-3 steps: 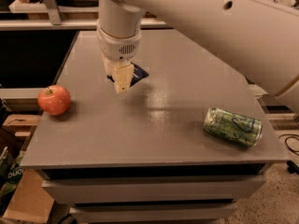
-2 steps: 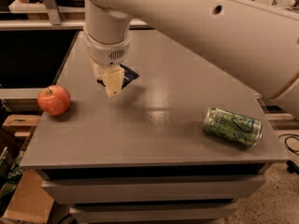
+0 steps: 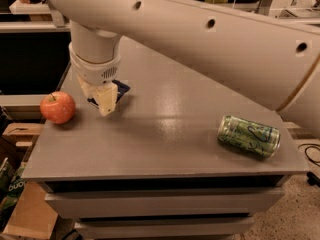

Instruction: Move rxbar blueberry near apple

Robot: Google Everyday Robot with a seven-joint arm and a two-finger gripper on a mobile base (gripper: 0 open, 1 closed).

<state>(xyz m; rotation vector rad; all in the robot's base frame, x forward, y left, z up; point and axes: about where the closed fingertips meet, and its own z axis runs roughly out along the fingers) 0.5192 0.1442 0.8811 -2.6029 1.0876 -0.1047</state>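
Note:
The red-orange apple [image 3: 58, 107] sits near the left edge of the grey table [image 3: 165, 144]. My gripper [image 3: 104, 100] hangs from the big white arm just right of the apple, close over the tabletop. The navy-blue rxbar blueberry [image 3: 119, 90] shows only partly behind the cream-coloured fingers [image 3: 107, 98]; it is in the gripper and moves with it. Most of the bar is hidden by the gripper.
A green patterned drink can [image 3: 248, 135] lies on its side at the right front of the table. The white arm fills the upper part of the view. Cardboard and a green bag [image 3: 12, 194] lie on the floor at the left, below the table edge.
My gripper has moved left across the table with the blue bar, ending close beside the apple. The apple and the can have not moved.

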